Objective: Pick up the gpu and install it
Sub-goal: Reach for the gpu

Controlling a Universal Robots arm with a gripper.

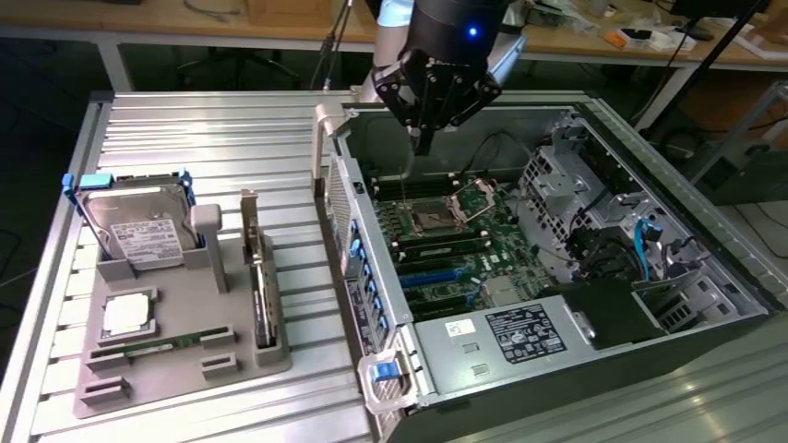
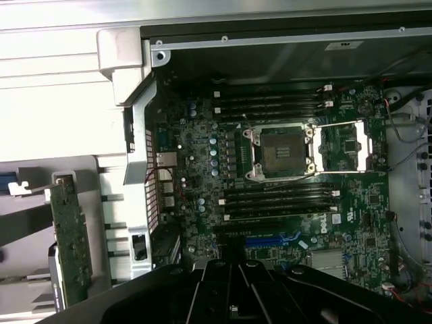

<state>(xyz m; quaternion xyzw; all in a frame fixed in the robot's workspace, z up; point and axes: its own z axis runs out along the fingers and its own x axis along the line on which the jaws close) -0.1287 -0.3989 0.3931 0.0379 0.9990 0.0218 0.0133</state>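
The gpu stands on edge in a slot of the grey holder on the exterior view's left, its metal bracket end pointing up. In the wrist view the gpu shows as a narrow green card outside the case wall. My gripper hangs over the open computer case, above the motherboard near the CPU socket. Its fingers are shut together with nothing between them. The gpu sits well apart from the gripper, beyond the case's side wall.
On the holder also sit a hard drive with blue rails, a CPU chip and a memory stick. A blue card slot lies on the motherboard. A power supply and drive cages fill the case's other side.
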